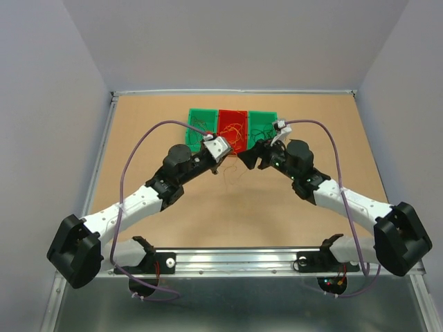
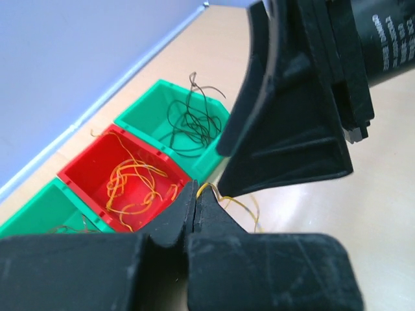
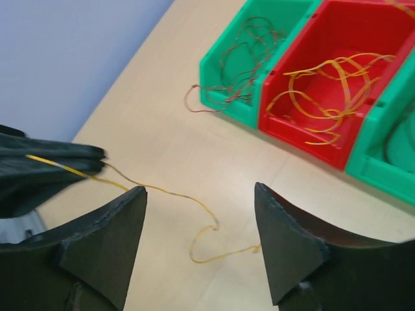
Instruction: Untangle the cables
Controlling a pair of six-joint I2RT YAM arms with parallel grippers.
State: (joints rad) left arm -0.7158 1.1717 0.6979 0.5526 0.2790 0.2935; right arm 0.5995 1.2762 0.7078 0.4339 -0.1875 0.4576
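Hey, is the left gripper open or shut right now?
Shut. In its wrist view the left gripper shows no gap at the tip, and it pinches an orange-yellow wire strand that trails out across the table.

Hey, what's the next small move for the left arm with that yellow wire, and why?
Probably carry it to the red bin and release. The left gripper is shut on one yellow strand, which trails loose over the table; the red bin holds the other yellow strands. The right gripper is open.
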